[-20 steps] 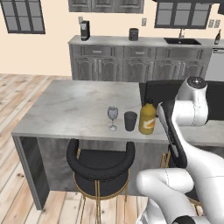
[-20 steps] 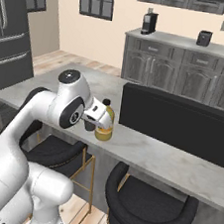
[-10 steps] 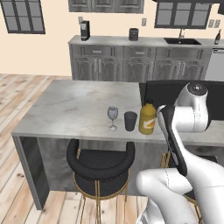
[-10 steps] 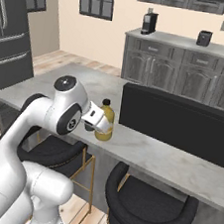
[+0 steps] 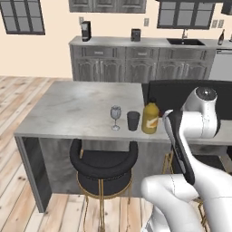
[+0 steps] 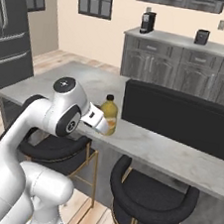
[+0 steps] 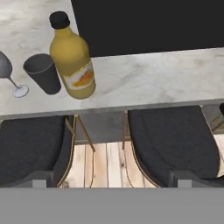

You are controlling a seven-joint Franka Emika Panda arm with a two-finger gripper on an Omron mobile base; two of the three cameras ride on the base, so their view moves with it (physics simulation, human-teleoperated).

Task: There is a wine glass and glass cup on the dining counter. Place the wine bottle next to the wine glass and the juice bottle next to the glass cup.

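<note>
Although the juice bottle (image 5: 150, 118) already stands upright on the dining counter (image 5: 77, 108) just beside the glass cup (image 5: 133, 121), the wine glass (image 5: 116, 117) at the left end of the row has nothing next to it on its free side. The wine bottle (image 5: 221, 37) appears to stand far back beside the sink, so the base must probably travel. To the right, the gripper (image 6: 100, 124) sits near the juice bottle, jaws apart and holding nothing. Risk: a wide arm swing while leaving could clip the bottle and topple it into the cup and stemmed glass, which stand close together.
</note>
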